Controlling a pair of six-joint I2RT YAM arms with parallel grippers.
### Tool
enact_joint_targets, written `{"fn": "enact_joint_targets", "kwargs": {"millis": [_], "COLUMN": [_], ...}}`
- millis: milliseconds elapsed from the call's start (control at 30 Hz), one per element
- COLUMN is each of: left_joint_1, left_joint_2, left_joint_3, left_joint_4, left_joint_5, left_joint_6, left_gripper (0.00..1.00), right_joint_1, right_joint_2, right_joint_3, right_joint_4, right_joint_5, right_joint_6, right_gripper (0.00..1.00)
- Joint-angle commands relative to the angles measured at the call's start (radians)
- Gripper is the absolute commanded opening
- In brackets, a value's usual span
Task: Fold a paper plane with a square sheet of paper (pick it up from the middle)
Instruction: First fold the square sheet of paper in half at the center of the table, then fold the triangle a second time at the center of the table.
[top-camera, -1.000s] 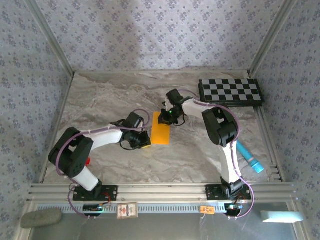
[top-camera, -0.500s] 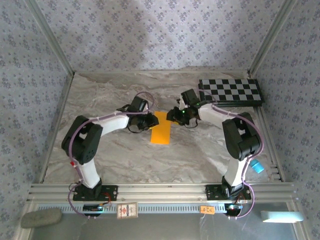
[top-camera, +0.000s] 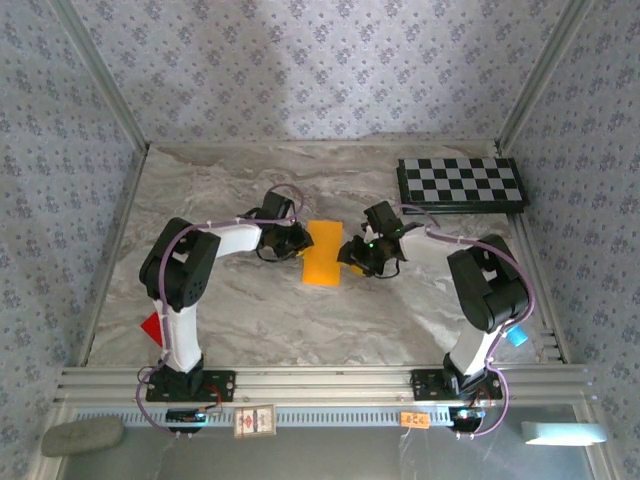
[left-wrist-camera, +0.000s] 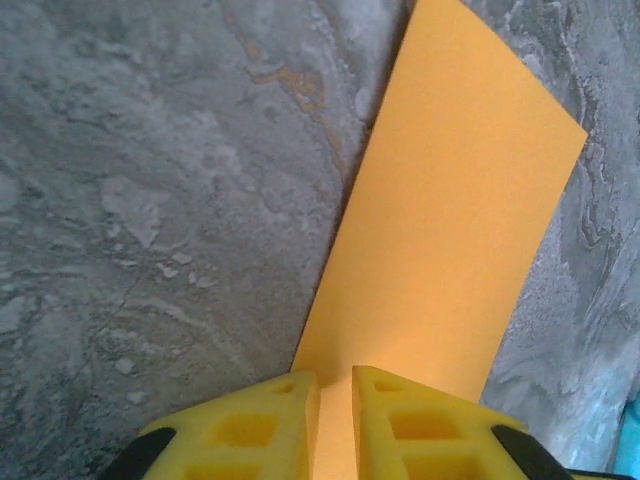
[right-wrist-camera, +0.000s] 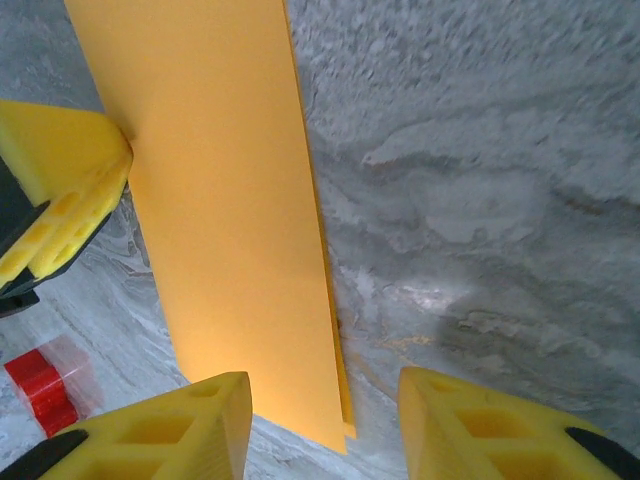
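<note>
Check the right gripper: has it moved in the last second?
Yes. The right gripper has shifted right, toward the checkerboard side, and nearer, from the paper's far end to its right edge.

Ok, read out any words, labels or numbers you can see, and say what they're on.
No text is legible.
Small card on the front rail: print too small to read.
Small orange tag on the same rail: too small to read.
The orange paper and checkerboard: unmarked.

Checkerboard (top-camera: 460, 183) flat at the table's (top-camera: 260, 320) far right corner. Red triangle (top-camera: 151, 327) near left edge; blue tube (top-camera: 516, 336) at right edge, partly hidden.
</note>
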Motion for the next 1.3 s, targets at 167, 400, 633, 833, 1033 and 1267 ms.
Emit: {"fn": "enact_joint_targets", "kwargs": {"millis": [167,400,633,833,1033,1267], "left_joint_1": [-0.007,-0.008,-0.007,-0.009,-0.012,-0.016], "left_joint_2": [-0.002,-0.011,-0.011,-0.013,-0.016,-0.034], "left_joint_3": [-0.101,-0.106,-0.107,-0.108,-0.106,-0.103], "left_joint_4": [0.002,-0.002,0.002,0.004,0.006,0.008], "left_joint_5": [-0.037,-0.037,-0.034,-0.033,-0.031,-0.030], "left_joint_6": [-0.116,-0.121,-0.121,-0.124,-0.126,-0.115], "left_gripper": [0.16,0.16,0.16,0.16,0.16,0.16], "right_joint_1": [0.039,0.046,0.051,0.047,0.041,0.032], "right_joint_2": [0.005,0.018,0.031,0.021,0.004,-0.036], "right_joint_3": [-0.005,0.007,-0.008,-0.030,-0.070,-0.083], "right_joint_4": [-0.005,-0.042,0.028,0.092,0.142,0.106], "right_joint_5": [-0.032,-0.021,-0.102,-0.132,-0.110,-0.040], "right_joint_6": [0.075,0.065,0.087,0.107,0.136,0.141], "right_gripper": [0.45,0.45,0.45,0.43,0.35,0.24]}}
